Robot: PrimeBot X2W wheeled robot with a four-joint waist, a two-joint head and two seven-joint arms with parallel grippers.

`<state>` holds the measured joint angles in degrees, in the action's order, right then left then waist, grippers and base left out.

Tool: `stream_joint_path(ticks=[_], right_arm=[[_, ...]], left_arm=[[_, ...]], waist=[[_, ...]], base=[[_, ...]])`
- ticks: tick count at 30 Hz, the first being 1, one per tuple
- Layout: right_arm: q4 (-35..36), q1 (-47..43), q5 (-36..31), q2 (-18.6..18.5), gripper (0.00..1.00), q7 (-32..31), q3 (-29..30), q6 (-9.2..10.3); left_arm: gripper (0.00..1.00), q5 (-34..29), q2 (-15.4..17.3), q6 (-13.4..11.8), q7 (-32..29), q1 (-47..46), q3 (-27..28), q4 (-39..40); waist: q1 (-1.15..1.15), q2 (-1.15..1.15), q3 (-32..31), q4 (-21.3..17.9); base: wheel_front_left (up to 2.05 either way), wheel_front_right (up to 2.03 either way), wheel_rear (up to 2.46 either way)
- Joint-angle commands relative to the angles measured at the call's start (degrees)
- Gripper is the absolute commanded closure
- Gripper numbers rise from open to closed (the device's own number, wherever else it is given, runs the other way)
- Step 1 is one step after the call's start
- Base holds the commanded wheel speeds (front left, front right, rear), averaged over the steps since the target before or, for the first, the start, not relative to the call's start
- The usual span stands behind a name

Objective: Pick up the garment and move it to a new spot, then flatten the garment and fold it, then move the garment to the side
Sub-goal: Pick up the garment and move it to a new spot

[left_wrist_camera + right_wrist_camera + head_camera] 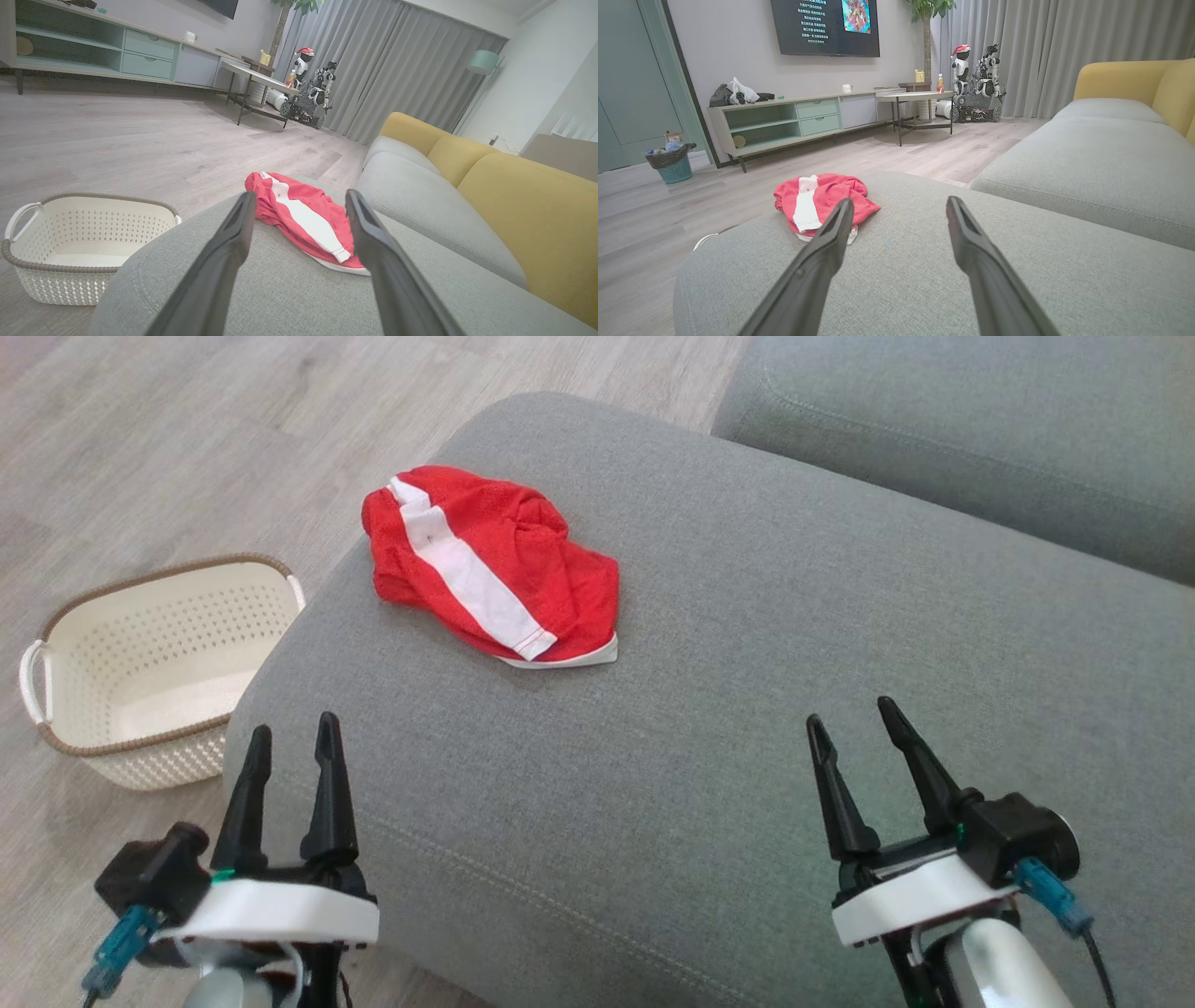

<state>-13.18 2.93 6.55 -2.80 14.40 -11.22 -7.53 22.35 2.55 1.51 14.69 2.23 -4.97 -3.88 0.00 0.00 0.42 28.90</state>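
A red garment (492, 564) with a white stripe lies crumpled on the far left part of the grey sofa cushion (747, 691). My left gripper (292, 730) hovers open over the cushion's near left corner, well short of the garment. My right gripper (850, 711) stands open over the near right of the cushion, empty. Seen from the left wrist, the garment (303, 219) lies ahead between the two open fingers (229, 252). From the right wrist, the garment (819, 200) sits ahead and to the left of the fingers (822, 261).
A cream perforated basket (149, 663) stands on the wood floor left of the cushion, also in the left wrist view as the basket (84, 242). A second grey seat cushion (980, 429) lies beyond, with yellow backrests (528, 210). A TV cabinet (798, 116) and side table (920, 105) stand across the room.
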Motion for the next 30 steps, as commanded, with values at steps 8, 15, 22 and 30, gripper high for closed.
stream_joint_path(ticks=[8, 15, 22, 30], right_arm=[[1.02, 2.55, 0.47, -0.08, 0.00, 0.60, -1.88, 0.04], [1.89, 2.84, -0.28, -0.40, 0.00, 0.60, -0.78, 0.04], [5.31, 4.49, -2.41, -2.80, 0.00, -0.01, 3.73, 0.04], [13.10, 6.69, -3.52, -5.88, 0.00, -3.89, 8.62, 0.04]], left_arm=[[0.00, -0.05, 0.32, -0.58, 0.31, -1.92, 2.15, 2.05], [0.00, 0.26, 0.32, -0.10, 0.31, -3.86, 3.03, 1.29], [0.00, -0.61, 0.32, 0.94, 0.31, -10.81, 3.24, -4.80], [0.00, -1.60, 1.03, 1.10, -0.10, -22.88, 4.10, -20.11]], waist=[[0.00, 0.00, -0.04, -0.12], [0.00, 0.00, 2.06, -1.70], [0.00, 0.00, 7.74, -4.12], [0.00, 0.00, 13.99, -6.78]], base=[[0.00, 0.00, 0.00], [0.00, 0.00, 0.00], [0.00, 0.00, 0.00], [0.00, 0.00, 0.00]])
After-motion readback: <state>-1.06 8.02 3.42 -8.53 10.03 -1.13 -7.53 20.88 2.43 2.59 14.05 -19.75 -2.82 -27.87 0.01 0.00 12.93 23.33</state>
